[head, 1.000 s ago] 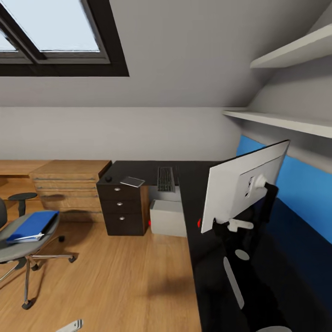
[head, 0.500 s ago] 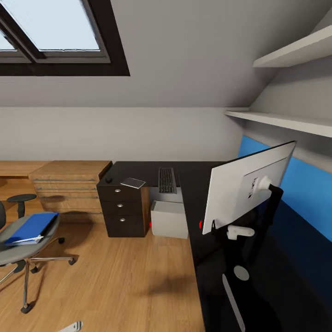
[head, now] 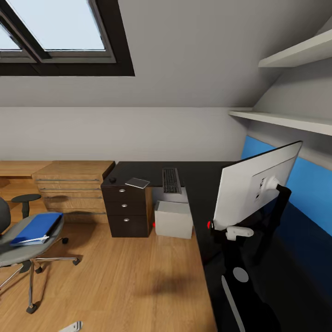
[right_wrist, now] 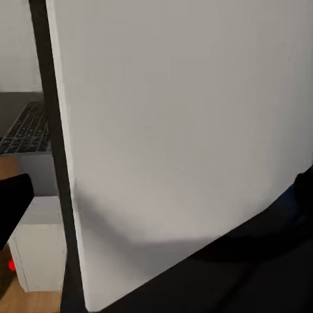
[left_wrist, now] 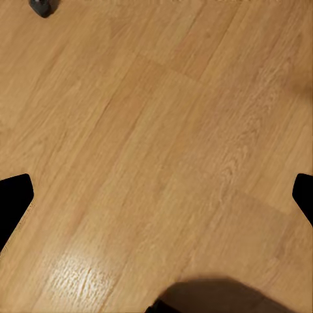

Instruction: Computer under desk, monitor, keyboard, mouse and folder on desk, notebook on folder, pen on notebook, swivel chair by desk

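Monitor: the wide flat monitor [head: 258,186] with a pale grey-white back stands on the near arm of the desk, its back turned to the head camera, its long axis slanting across the desk toward the blue wall panel [head: 304,184]. Its screen side is hidden. The right wrist view shows its back [right_wrist: 182,143] close up, cut off at the top.
Desk: the long L-shaped glossy black desk [head: 203,184] carries a dark three-drawer unit [head: 127,210] with round silver knobs under its far arm.
Keyboard: the slim black-keyed keyboard [head: 171,180] lies on the far arm, long axis pointing toward the back wall.
Notebook: the thin grey notebook [head: 137,182] lies flat, slightly skewed, on the desk above the drawers.
Mouse: the small rounded black mouse [head: 112,179] sits near the desk's left end; its heading is too small to tell.
Computer: the light grey-white boxy tower computer [head: 174,219] stands on the oak floor [head: 124,276] under the desk, beside the drawer unit.
Swivel chair: the grey upholstered swivel chair [head: 18,251] on a chrome base stands well apart from the desk, cut off by the picture's edge.
Folder: the flat bright blue folder [head: 37,227] lies on the seat, long axis slanting toward the desk.
Left gripper: black fingertips [left_wrist: 13,199] at either edge, spread wide over bare floor, holding nothing.
Right gripper: a dark fingertip [right_wrist: 13,202] at one edge, another at the opposite edge, set wide apart beside the monitor's back; whether they touch it cannot be told.
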